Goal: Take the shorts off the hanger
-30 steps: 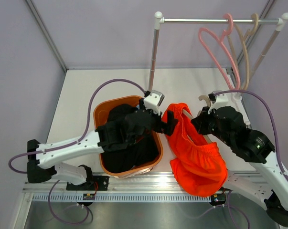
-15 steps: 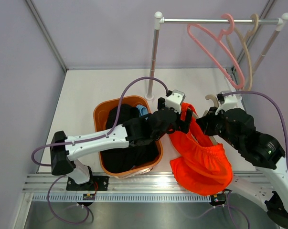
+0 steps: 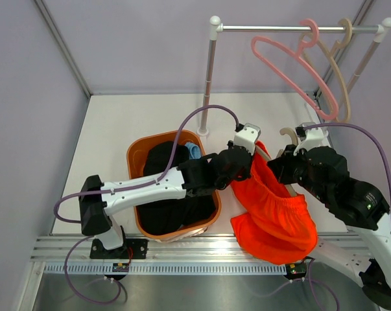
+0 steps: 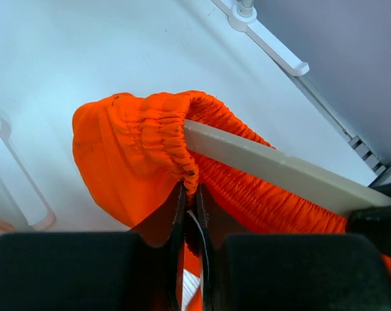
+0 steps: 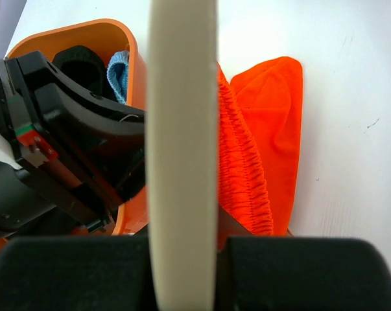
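At the left, the rigid orange plastic basket (image 3: pixel 135 155) stands on the white surface (image 3: pixel 117 123) and already holds the black shorts (image 3: pixel 166 165), a soft dark heap, with a corner of the light blue shorts (image 3: pixel 193 151) showing at its far right rim; those two look done

Just right of the basket, the left tool (image 4: pixel 190 194) is closed in a pinch on the gathered elastic waistband of the orange shorts (image 3: pixel 273 217), right where the band wraps the end of the hanger (image 4: pixel 279 170). The shorts are bright, thin cloth, ribbed and puckered at the waist, smooth and slack below, sagging toward the near edge. This garment is not yet off: the waistband is threaded over the bar

The hanger is a flat, stiff, cream-coloured bar. The right tool (image 5: pixel 182 240) is clamped on it, the bar running straight between its fingers

What is left, as I judge it: draw the waistband off the bar's end and drop the shorts in the basket

At the far right, a thin pink hanger (image 3: pixel 255 44) hangs bare on the metal rail (image 3: pixel 279 28)
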